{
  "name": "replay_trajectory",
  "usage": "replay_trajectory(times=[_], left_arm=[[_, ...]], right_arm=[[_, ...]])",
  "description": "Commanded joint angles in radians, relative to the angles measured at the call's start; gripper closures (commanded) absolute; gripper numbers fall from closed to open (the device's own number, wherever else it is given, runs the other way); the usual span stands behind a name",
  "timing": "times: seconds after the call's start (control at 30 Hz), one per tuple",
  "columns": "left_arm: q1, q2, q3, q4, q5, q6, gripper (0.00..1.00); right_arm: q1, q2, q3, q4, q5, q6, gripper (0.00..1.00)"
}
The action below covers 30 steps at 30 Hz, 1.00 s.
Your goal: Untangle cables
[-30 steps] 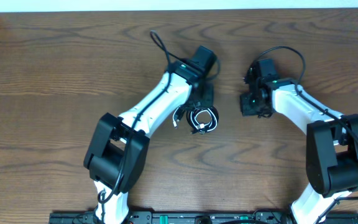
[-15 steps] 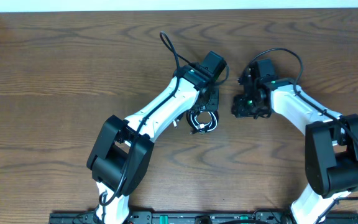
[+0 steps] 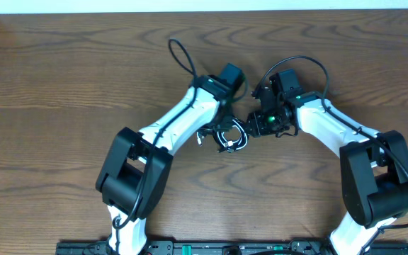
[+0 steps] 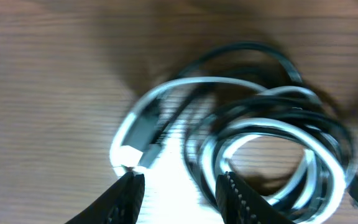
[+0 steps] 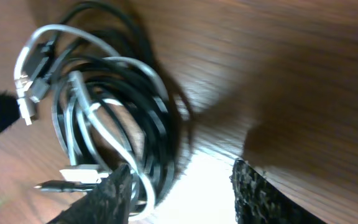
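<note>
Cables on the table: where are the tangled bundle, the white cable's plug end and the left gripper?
tangled bundle (image 5: 155, 119), right wrist view, on its dense black strands.
white cable's plug end (image 4: 125, 157), left wrist view, on the bright tip.
left gripper (image 4: 179, 186), left wrist view, midway between its fingertips.

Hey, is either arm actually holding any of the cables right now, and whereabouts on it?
Nothing looks held. The left gripper and the right gripper both have their fingers apart at the edge of the tangled cables, clamped on none.

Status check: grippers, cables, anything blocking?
Left gripper open, right gripper open, both low beside the cables. One knotted coil, black and white, on the table, none gripped. Nothing else in the way.
</note>
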Motion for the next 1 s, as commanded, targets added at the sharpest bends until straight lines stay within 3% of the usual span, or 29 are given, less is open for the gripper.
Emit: replay_trajectory(times=[0.0,0.3,0.43,0.57,0.97], left_arm=[[0.043,0.014,-0.004,-0.029,0.02,0.038,0.57],[0.165,0.014,-0.004,-0.032,0.34,0.192,0.57],[0.188,0.014,-0.004,-0.019,0.338,0.206,0.57],[0.188,0.014,-0.004,-0.001,0.338,0.206,0.57],[0.188,0.014,-0.004,0.004,0.339,0.206,0.57]], right_arm=[[0.017,-0.02,0.008,0.012,-0.054,-0.022,0.5],[0.056,-0.019,0.007,0.085,-0.034,-0.125,0.42],[0.073,-0.015,-0.005,0.09,0.01,-0.138,0.42],[0.072,-0.013,-0.005,0.102,0.031,-0.138,0.55],[0.072,0.008,-0.008,0.119,-0.003,-0.267,0.5]])
